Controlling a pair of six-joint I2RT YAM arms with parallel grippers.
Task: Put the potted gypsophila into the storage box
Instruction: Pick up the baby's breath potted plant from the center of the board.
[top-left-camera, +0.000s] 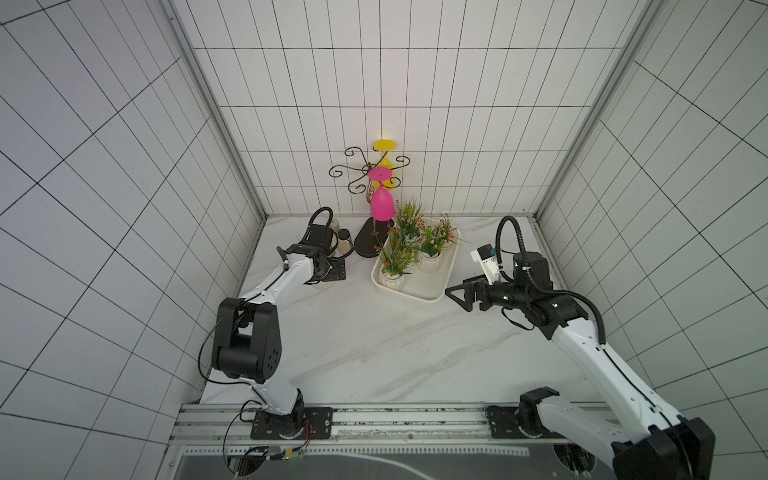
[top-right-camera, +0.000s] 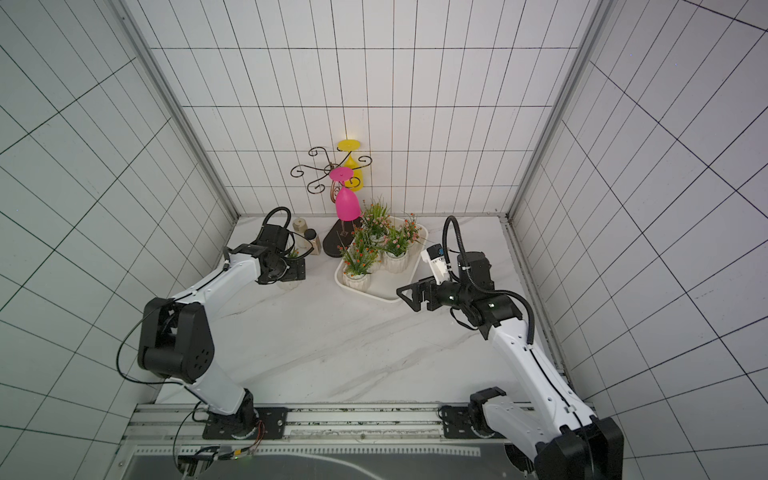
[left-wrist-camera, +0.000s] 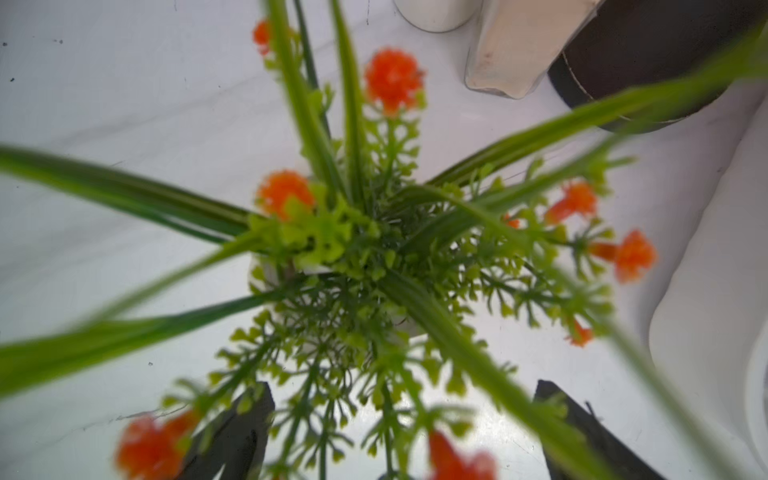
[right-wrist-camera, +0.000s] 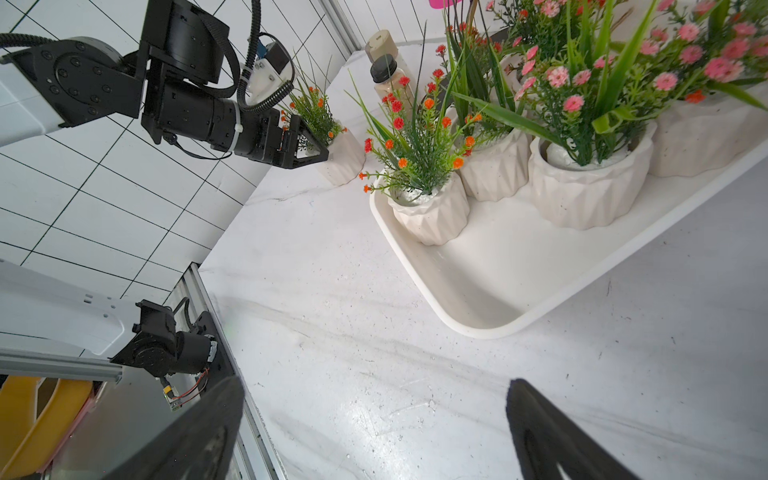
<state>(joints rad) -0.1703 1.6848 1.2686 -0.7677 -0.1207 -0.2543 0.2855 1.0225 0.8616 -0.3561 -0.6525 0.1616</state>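
One potted gypsophila with orange blooms, its white ribbed pot on the table left of the storage box, stands outside the box. My left gripper hangs over it, open, its fingers on either side of the foliage; from the right wrist view the left gripper is level with the pot's rim. Several other potted gypsophila stand along the left and far sides of the box. My right gripper is open and empty above bare table, just off the box's near right corner.
A scrolled wire rack on a dark base stands behind the box, with a pink goblet and a yellow goblet hung upside down. Two capped bottles stand close behind the left gripper. Tiled walls enclose the marble table.
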